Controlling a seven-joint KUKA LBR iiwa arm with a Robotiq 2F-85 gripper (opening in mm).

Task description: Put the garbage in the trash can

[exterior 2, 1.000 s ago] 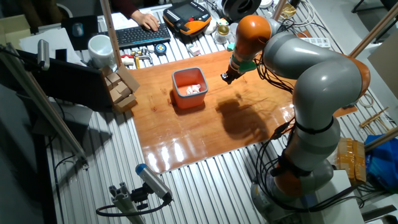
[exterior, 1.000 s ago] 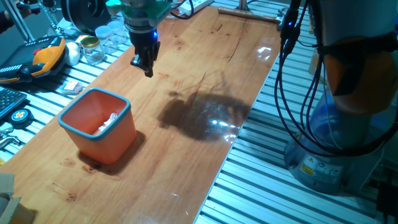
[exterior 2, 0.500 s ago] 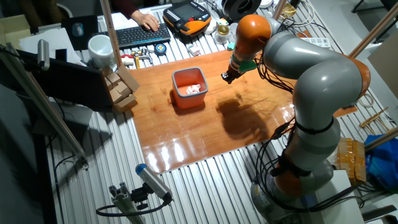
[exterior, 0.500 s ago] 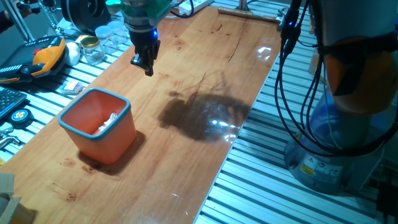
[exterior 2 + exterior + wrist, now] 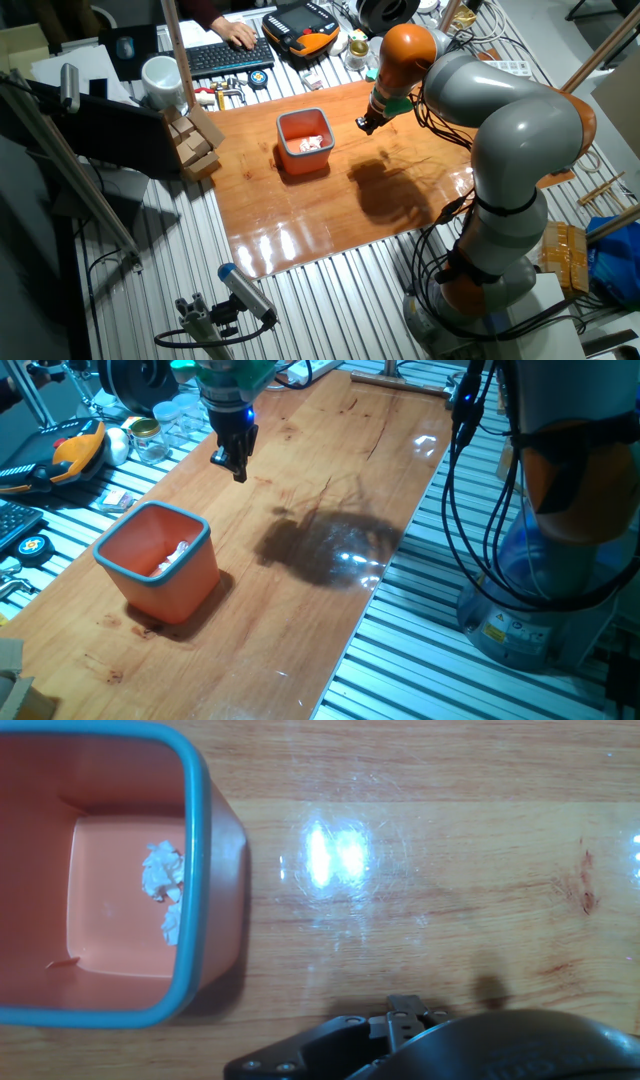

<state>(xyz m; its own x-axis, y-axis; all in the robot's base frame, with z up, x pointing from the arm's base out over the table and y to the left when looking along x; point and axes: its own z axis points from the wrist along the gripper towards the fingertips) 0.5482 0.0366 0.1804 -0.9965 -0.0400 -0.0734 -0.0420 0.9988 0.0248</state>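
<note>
— Logging item one: where is the garbage lying?

— White crumpled scraps are lying inside the trash can, on its floor against one wall; nothing white is showing on the bench.

— And the hand?

— It is hanging above the bench, apart from the bin, carrying nothing visible; its fingers are appearing close together, though I cannot tell for certain.

— Status?

— Deposit is looking done; judging by this, nothing is remaining.
</note>
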